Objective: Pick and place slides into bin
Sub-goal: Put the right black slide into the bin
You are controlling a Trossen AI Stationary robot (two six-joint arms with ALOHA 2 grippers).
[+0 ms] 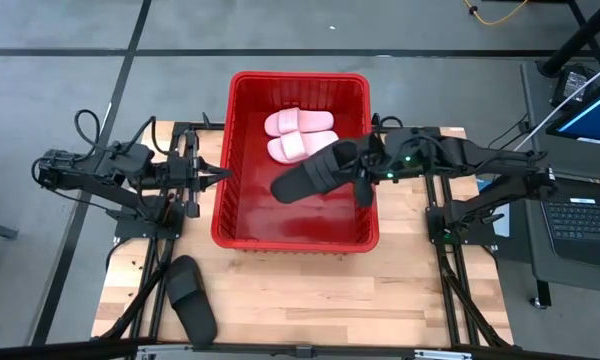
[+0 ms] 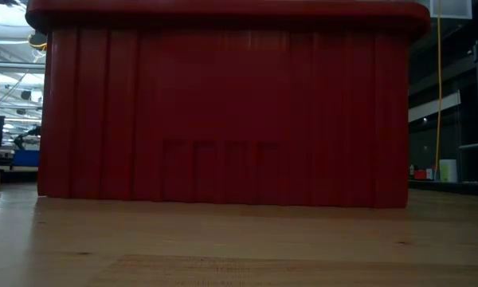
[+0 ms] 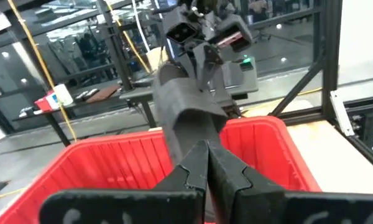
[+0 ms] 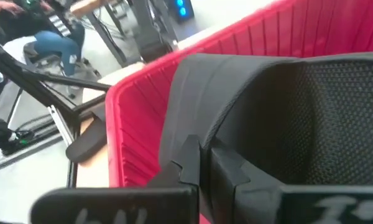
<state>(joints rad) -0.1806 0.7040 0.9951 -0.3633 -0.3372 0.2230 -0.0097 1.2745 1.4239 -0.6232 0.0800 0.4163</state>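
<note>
You are looking down at a wooden table [image 1: 310, 290] with a big red bin [image 1: 295, 240] standing in the middle of it. In the low view the bin's ribbed red wall [image 2: 223, 112] fills nearly the whole picture.

Your right arm reaches in from the right side, over the right rim of the bin. Your right gripper [image 1: 365, 172] is pinched tight on a black slide [image 1: 315, 172], holding it by its wide strap. The slide hangs in the air above the inside of the bin, with its long sole pointing toward the left. In the right wrist view you can see the dark strap [image 4: 236, 106] clamped between the fingers [image 4: 186, 163], with the red wall behind it.

Two pink slides [image 1: 300, 135] lie side by side inside the bin, near its far end.

One more black slide [image 1: 192, 297] lies on the table, outside the bin, near the front left corner.

Your left gripper [image 1: 212, 176] waits just beside the bin's left wall, closed all the way with nothing in it.
</note>
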